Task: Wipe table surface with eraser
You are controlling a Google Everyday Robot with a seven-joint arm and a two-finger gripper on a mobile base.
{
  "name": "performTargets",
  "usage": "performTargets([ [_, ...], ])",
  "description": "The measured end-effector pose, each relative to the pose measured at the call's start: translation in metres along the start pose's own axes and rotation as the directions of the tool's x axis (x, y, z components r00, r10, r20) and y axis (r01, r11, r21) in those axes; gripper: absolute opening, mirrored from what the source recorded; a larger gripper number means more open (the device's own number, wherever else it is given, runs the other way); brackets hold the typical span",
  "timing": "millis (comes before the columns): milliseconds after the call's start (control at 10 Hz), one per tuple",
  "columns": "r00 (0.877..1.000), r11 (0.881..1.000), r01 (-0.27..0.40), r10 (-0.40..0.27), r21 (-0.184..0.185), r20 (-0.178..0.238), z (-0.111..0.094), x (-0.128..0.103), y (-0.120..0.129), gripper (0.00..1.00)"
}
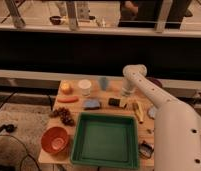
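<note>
Nearest me sat the green tray [105,140] with an orange bowl [56,139] to its left on the table surface [109,95]. Just beyond the tray lay the blue pad [92,104] and the eraser [114,102]. My gripper [125,96] hung just beside the eraser's right end; its grip I could not tell.

You've a green tray [104,160] near centre, an orange bowl [56,140] near left, grapes [64,116] and a carrot [68,99] behind it, and a banana [138,111] right of the gripper [125,97].
</note>
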Motion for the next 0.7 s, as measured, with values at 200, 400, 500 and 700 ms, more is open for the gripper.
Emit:
performTargets([
  [200, 0.999, 0.999, 0.035, -0.035, -0.004, 0.018, 0.0, -0.018, 0.01, 0.0],
  [400, 0.998, 0.999, 0.05, -0.05, -0.013, 0.027, -0.003, -0.024, 0.024, 0.0],
  [500, 0.998, 0.998, 0.052, -0.052, -0.018, 0.028, -0.006, -0.022, 0.031, 0.0],
  [700, 0.998, 0.998, 0.057, -0.057, -0.027, 0.027, -0.009, -0.024, 0.04, 0.0],
])
